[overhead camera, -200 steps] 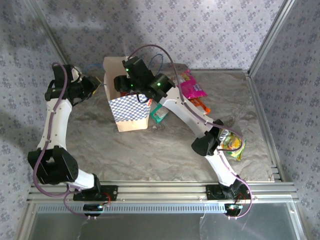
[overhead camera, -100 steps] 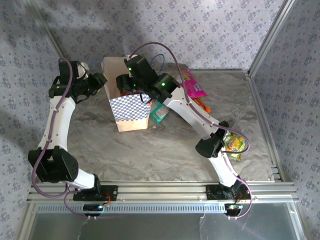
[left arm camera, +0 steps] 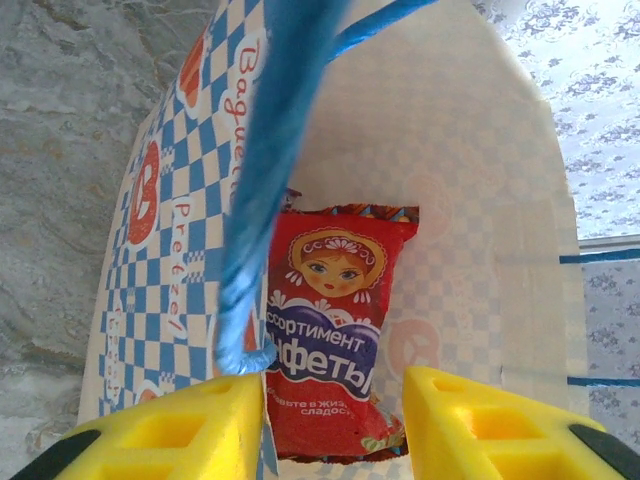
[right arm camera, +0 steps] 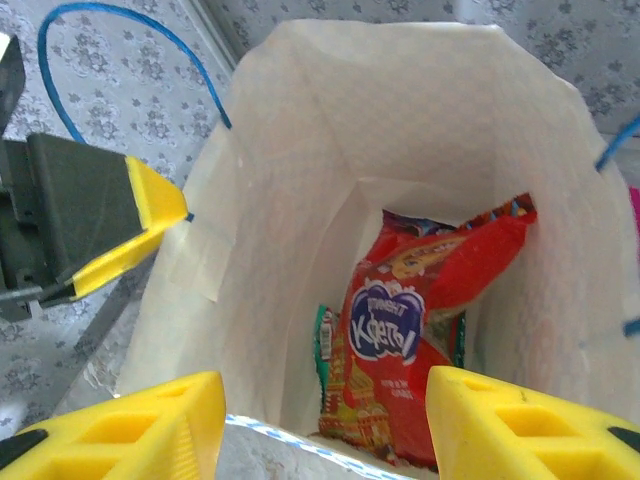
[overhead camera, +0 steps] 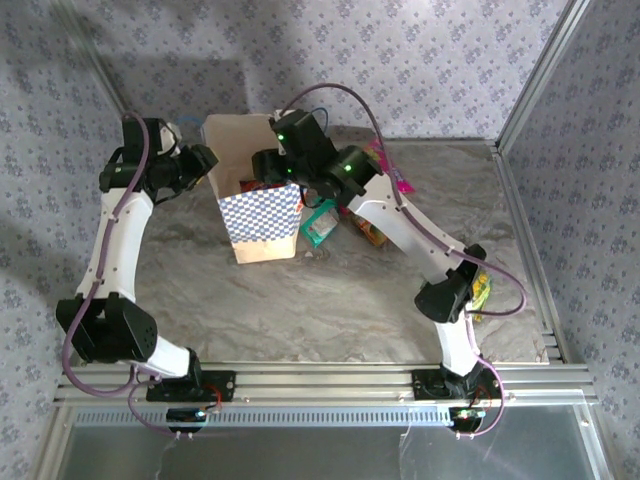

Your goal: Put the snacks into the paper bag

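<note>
Paper bag (overhead camera: 258,225) upright on the bench (overhead camera: 330,300), holding a red packet with blue label (right arm camera: 410,310) over a teal packet's edge (right arm camera: 322,345). Right claw (right arm camera: 325,400) above the bag's mouth, fingers apart and empty; left claw (left arm camera: 335,400) at the bag's rim, fingers spread, beside the blue cord handle (left arm camera: 275,170). A teal-white packet (overhead camera: 320,225) lies just right of the bag.

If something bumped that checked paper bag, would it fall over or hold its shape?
Probably light: the paper bag stands upright with the red packet inside, so a bump may slide or tip it. Its thin paper walls would likely buckle. The blue cord handle loops loosely, so it is probably floppy.
</note>
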Controlling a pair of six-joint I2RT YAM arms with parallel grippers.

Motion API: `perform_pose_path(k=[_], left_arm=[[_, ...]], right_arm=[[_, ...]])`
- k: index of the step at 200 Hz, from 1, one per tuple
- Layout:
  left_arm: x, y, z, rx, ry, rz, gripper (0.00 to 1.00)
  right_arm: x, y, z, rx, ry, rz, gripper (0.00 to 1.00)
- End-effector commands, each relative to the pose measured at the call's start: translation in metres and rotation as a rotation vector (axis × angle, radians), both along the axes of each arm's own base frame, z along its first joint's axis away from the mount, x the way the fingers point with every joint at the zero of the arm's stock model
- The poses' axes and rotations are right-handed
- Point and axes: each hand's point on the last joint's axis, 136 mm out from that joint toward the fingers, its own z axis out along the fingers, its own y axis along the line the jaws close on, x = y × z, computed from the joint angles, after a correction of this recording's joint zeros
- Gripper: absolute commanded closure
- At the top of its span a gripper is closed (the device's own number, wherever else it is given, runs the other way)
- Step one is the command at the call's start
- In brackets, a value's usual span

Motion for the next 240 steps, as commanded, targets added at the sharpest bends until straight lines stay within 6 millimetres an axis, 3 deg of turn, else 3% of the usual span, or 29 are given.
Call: perform_pose_path(k=[1, 42, 150, 240], left_arm=[[0.001, -0.004, 0.003, 0.047, 0.001, -0.020, 0.59], [-0.002, -0.007, -0.003, 0.098, 0.024, -0.022, 0.58], [0.001, -0.004, -0.014, 0.164, 0.059, 0.013, 0.58], [0.002, 0.011, -0.011, 0.275, 0.066, 0.031, 0.59]], right_arm=[[0.001, -0.024, 0.026, 0.052, -0.046, -0.043, 0.43], [0.003, -0.056, 0.018, 0.051, -0.031, -0.103, 0.42], [0.002, -0.165, -0.003, 0.097, 0.003, -0.330, 0.39], [-0.015, -0.237, -0.054, 0.063, 0.145, -0.523, 0.36]])
